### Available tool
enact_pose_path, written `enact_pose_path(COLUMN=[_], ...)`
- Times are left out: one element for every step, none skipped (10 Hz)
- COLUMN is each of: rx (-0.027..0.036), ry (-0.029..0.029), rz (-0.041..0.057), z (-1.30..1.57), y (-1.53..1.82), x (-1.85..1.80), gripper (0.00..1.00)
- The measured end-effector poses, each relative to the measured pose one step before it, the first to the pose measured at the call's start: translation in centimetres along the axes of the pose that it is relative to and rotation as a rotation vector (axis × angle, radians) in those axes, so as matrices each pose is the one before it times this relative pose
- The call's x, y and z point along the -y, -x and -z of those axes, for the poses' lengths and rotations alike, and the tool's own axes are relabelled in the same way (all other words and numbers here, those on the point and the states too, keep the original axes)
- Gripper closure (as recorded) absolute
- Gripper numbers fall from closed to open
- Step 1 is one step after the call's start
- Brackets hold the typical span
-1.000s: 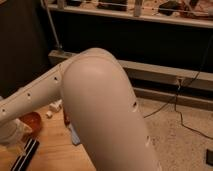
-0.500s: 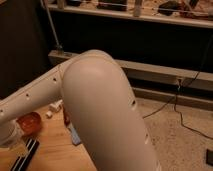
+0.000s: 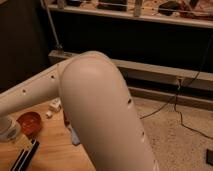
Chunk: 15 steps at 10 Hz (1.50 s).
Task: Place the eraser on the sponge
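Fingers of the gripper (image 3: pixel 21 143) at 8 o'clock hover over the eraser (image 3: pixel 22 158). The sponge (image 3: pixel 75 138) lies toward its 3 o'clock on the worktop (image 3: pixel 50 152).

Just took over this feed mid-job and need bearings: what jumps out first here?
The robot's own white arm fills the middle, hiding most of the wooden table. At lower left its gripper sits by the orange bowl, right above the black striped eraser; a sliver of the blue sponge peeks out beside the arm.

Dim warm indoor light; tool (image 3: pixel 19 142) lower left, perhaps shadowed.
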<state>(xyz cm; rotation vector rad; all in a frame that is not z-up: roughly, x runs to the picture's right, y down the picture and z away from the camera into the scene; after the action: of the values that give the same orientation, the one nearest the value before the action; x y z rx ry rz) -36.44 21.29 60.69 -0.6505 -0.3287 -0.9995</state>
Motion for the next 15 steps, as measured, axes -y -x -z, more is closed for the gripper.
enact_pose_path(rx=[-0.00158, -0.00513, -0.00267, 0.01117, 0.01882, 0.03006, 0.02499, 0.01627, 0.00650, 0.00714, 0.00700, 0.00558, 0.00132, -0.00058, 0.00388], ry=[0.00414, 0.00938, 0.01274, 0.00113, -0.01460, -0.04809, -0.05831, -0.04641, -0.02645, -0.00327, -0.00147, 0.00400, 0.00519, 0.00341, -0.00203], rz=[0.01518, -0.00199, -0.01645, -0.02600, -0.02151, -0.03440, -0.01181, 0.00095, 0.01195, 0.01010, 0.02446, 0.03703, 0.04508, 0.04262, 0.01960], z=[0.041, -0.052, -0.144, -0.147, 0.013, 0.160, 0.309, 0.148, -0.229, -0.313, -0.681, -0.569, -0.550, -0.545, -0.325], y=[-0.046, -0.011, 0.768, 1.502, 1.050, 1.314, 0.794, 0.517, 0.287, 0.243, 0.148, 0.078, -0.101, -0.256, -0.166], x=[-0.008, -0.037, 0.229, 0.635, 0.648, 1.361, 1.263, 0.851, -0.028, -0.507, -1.025, -0.666, -0.421, -0.155, 0.091], gripper=[0.35, 0.35, 0.35, 0.35, 0.35, 0.35, 0.35, 0.35, 0.35, 0.35, 0.35, 0.35, 0.35, 0.35, 0.35])
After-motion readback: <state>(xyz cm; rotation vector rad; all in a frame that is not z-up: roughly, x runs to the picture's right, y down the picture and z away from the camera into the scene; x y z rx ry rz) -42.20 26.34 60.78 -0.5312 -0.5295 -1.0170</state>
